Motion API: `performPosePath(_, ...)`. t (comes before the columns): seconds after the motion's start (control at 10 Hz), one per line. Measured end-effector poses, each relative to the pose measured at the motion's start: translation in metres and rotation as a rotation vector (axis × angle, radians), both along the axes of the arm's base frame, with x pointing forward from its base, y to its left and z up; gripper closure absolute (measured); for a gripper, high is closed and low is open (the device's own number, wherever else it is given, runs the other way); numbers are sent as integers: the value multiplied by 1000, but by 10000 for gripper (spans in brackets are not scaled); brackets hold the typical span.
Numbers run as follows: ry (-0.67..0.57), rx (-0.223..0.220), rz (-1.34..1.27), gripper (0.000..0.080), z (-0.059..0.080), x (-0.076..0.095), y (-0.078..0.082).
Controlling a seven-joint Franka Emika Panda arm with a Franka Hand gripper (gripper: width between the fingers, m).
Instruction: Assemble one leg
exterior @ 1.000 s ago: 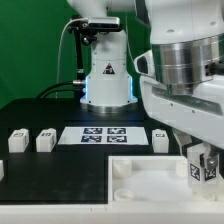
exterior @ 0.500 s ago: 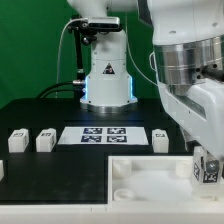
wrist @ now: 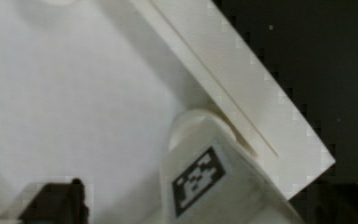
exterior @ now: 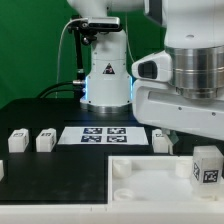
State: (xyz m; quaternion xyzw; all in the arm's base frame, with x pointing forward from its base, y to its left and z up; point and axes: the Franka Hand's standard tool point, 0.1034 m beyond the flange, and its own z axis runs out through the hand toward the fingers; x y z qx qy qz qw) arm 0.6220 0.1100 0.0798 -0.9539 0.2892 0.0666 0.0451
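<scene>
A white leg [exterior: 207, 166] with a black-and-white marker stands upright at the near corner of the large white tray-like piece [exterior: 150, 176], on the exterior view's right. In the wrist view the same leg [wrist: 208, 172] sits by the tray's raised rim [wrist: 247, 90]. My gripper [wrist: 199, 207] straddles it with the jaws open. One dark fingertip [wrist: 55, 202] is well apart from the leg. In the exterior view the arm's wrist housing [exterior: 195, 95] hangs just above the leg and the fingers are hardly seen.
Three more white legs lie on the black table: two on the exterior view's left [exterior: 18, 141] [exterior: 45, 141] and one [exterior: 161, 140] right of the marker board [exterior: 105, 134]. The arm's white base [exterior: 107, 75] stands behind.
The wrist has turned and the jaws have opened, so the fingers that flanked the leg no longer show beside it. The leg now stands a little further to the exterior view's right, its marker facing the camera.
</scene>
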Motion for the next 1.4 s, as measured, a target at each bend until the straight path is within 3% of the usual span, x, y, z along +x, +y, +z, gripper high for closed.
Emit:
performPosePath(0.3,-57,-10,482,151,1,3,1)
performPosePath(0.5,-62,-8,521,151,1,4,1)
performPosePath(0.6,-58,-12,480,275,1,3,1)
performPosePath(0.7,-56,-13,462,275,1,3,1)
performPosePath(0.8,-47,-18,363,425,1,3,2)
performPosePath(0.9,-35,-22,254,508,1,3,4)
performPosePath(1.2,-9,-41,-19,508,1,3,7)
performPosePath(1.4,16,-66,-335,508,0,3,12)
